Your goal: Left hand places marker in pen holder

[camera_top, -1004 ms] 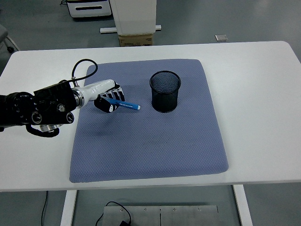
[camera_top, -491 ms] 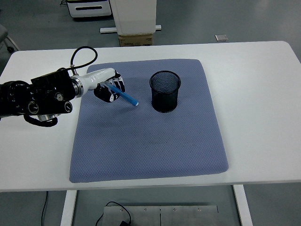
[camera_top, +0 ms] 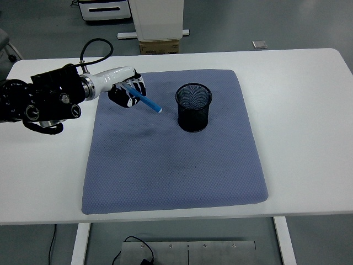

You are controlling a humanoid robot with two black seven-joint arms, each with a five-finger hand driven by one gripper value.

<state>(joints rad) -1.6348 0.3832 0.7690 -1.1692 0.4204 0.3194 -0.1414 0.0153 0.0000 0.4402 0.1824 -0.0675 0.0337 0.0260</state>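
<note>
My left hand (camera_top: pixel 128 93) is shut on a blue marker (camera_top: pixel 146 102) and holds it above the far left part of the blue-grey mat (camera_top: pixel 171 160). The marker slants down to the right, its tip pointing toward the black mesh pen holder (camera_top: pixel 193 107). The holder stands upright on the mat's far middle, a short gap right of the marker's tip. The hand's shadow lies on the mat below it. The right arm does not show.
The mat lies on a white table (camera_top: pixel 309 121). A black cable (camera_top: pixel 91 51) loops up from my left forearm. Beyond the table's far edge stand a white cabinet and a cardboard box (camera_top: pixel 159 46) on the floor.
My left hand has risen off the mat with the marker and moved away from me. The marker went from lying nearly flat to slanting down to the right.
</note>
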